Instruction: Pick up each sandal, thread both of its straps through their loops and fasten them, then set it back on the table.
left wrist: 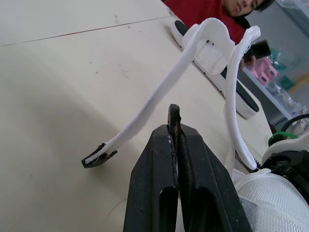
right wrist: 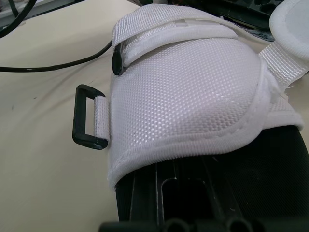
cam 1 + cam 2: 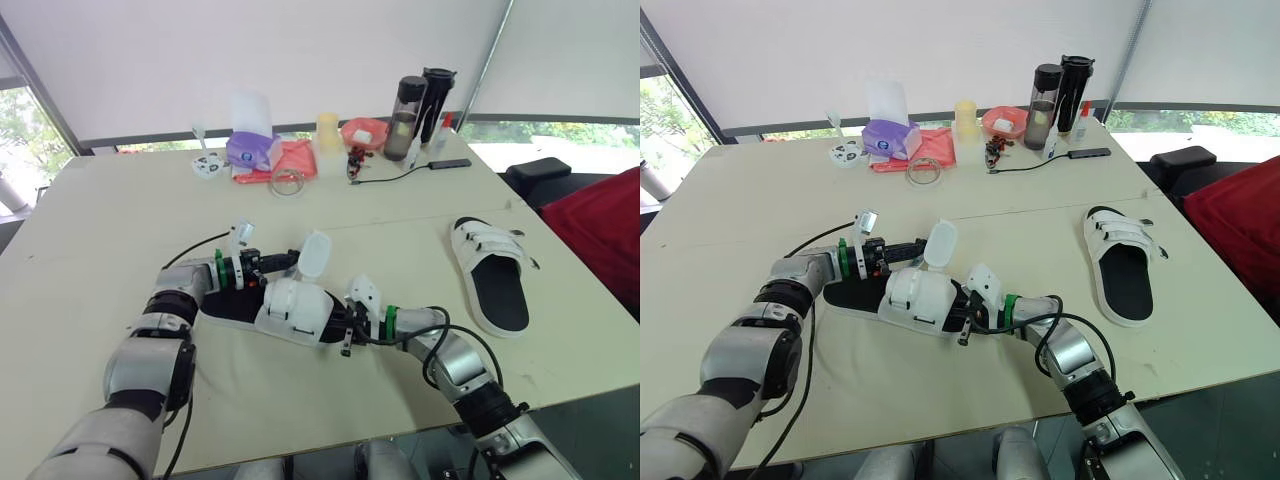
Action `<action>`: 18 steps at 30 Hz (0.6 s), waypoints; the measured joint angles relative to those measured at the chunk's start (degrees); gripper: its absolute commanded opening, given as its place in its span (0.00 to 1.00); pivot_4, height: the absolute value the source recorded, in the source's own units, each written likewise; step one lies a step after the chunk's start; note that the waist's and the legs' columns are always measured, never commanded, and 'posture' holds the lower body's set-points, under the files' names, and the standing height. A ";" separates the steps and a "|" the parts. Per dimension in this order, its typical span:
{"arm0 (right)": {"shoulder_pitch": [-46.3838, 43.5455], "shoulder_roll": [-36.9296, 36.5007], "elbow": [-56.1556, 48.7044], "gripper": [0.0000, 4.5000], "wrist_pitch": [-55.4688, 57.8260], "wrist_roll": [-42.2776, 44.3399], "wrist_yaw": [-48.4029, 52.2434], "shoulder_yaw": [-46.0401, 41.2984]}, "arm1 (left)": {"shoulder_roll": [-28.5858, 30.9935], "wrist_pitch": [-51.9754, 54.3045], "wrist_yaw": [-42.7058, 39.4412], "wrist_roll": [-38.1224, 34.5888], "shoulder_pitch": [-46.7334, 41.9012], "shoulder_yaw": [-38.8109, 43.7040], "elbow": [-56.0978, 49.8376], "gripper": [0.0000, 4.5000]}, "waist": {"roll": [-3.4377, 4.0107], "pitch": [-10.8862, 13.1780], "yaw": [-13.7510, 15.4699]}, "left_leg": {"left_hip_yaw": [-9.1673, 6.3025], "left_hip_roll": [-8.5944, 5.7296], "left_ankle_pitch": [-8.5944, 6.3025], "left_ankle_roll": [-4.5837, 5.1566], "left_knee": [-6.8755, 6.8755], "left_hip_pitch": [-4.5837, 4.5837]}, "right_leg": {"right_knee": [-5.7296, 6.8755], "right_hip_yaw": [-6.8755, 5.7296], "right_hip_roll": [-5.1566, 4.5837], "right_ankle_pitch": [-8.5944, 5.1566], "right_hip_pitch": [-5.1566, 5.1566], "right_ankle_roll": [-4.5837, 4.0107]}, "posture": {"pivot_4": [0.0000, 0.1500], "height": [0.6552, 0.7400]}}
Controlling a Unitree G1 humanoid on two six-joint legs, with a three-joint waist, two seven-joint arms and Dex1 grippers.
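The left tool (image 3: 288, 263), clamped on the loose strap (image 3: 312, 253), holds it toward 12 o'clock for threading, while the right tool (image 3: 346, 328), closure not discernible, braces the sandal (image 3: 290, 308) at 4 o'clock.

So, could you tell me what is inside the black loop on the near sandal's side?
Nothing is threaded through the black loop: bare table shows through it. Its white tab runs under the sandal's mesh upper, so where it is anchored is covered.
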 measured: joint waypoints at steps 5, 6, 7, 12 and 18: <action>-0.14 0.01 0.11 0.00 0.00 -0.04 0.00 0.14 | 0.70 1.63 -1.53 -0.01 1.04 -0.02 -1.66 0.15 | 0.00 0.00 -0.03 | 0.00 0.01 0.00 -0.01 -0.01 0.02 | 0.00 0.00 0.00 0.00 0.01 -0.01 | 1.00 1.00; -0.15 0.01 0.12 0.00 0.00 -0.05 0.00 0.15 | 0.79 1.96 -1.65 -0.01 1.09 -0.02 -1.76 0.20 | 0.00 0.00 -0.03 | 0.00 0.01 0.00 0.00 -0.01 0.02 | 0.00 0.00 0.00 0.00 0.01 -0.01 | 1.00 1.00; -0.16 0.01 0.12 0.00 0.00 -0.06 0.00 0.16 | 0.93 2.38 -1.83 0.01 1.16 -0.03 -1.78 0.29 | 0.00 0.00 -0.03 | 0.00 0.01 -0.01 -0.01 -0.01 0.03 | 0.00 0.00 0.00 0.00 0.02 0.00 | 1.00 1.00; -0.26 0.07 0.26 0.00 0.00 -0.10 0.00 0.19 | 1.49 2.70 -1.97 0.28 1.87 -0.09 -2.46 0.84 | 0.00 0.00 -0.06 | 0.00 0.03 -0.01 -0.02 -0.01 0.05 | 0.00 0.00 0.00 0.00 0.03 -0.01 | 1.00 1.00; -0.35 0.28 0.35 0.00 0.00 -0.48 -0.22 0.18 | 4.43 1.17 -1.90 2.79 2.05 -1.25 -2.63 0.98 | 0.00 0.00 -0.14 | 0.00 0.05 -0.03 -0.04 -0.08 0.21 | 0.00 0.01 0.00 -0.01 0.12 -0.02 | 1.00 1.00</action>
